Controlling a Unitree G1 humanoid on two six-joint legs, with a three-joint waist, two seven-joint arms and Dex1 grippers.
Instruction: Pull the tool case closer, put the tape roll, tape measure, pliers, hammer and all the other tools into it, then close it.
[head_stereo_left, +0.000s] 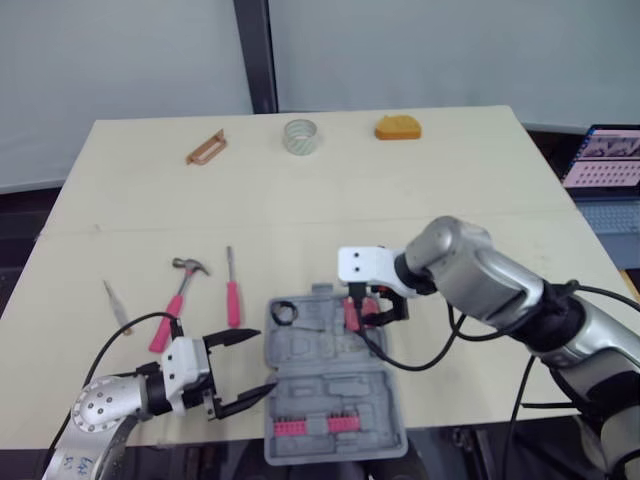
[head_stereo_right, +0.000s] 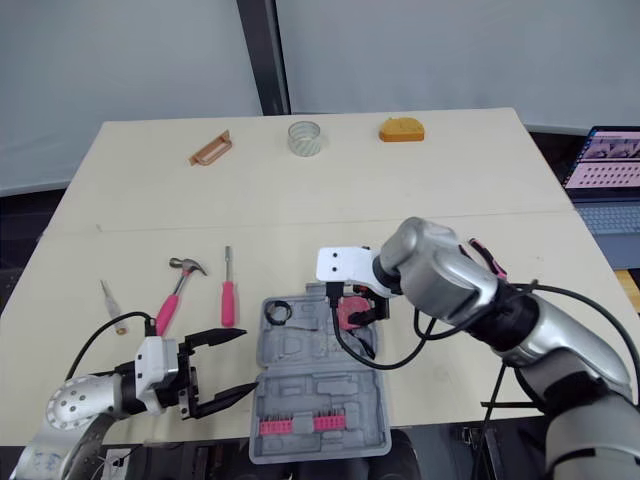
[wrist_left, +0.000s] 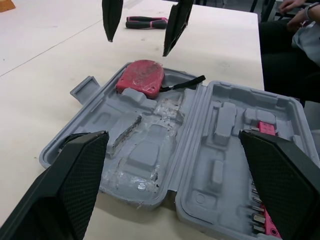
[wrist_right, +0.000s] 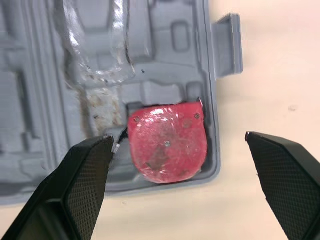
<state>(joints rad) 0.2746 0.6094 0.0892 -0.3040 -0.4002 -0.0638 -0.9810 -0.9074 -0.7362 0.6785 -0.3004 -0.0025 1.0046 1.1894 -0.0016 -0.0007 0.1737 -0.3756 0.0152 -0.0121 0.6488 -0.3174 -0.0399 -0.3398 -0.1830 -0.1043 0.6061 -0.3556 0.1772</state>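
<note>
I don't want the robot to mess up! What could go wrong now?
The black strap of the red tape measure lies across the middle ridge of the grey plastic tool case, so the lid might pinch it when it shuts. The pale tape roll sits near the far edge of the light wooden table, which looks like a long reach. The open left gripper is right beside the case and might bump it.

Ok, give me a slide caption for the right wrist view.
Open right gripper above the red tape measure, which sits in a corner pocket of the grey tool case.
</note>
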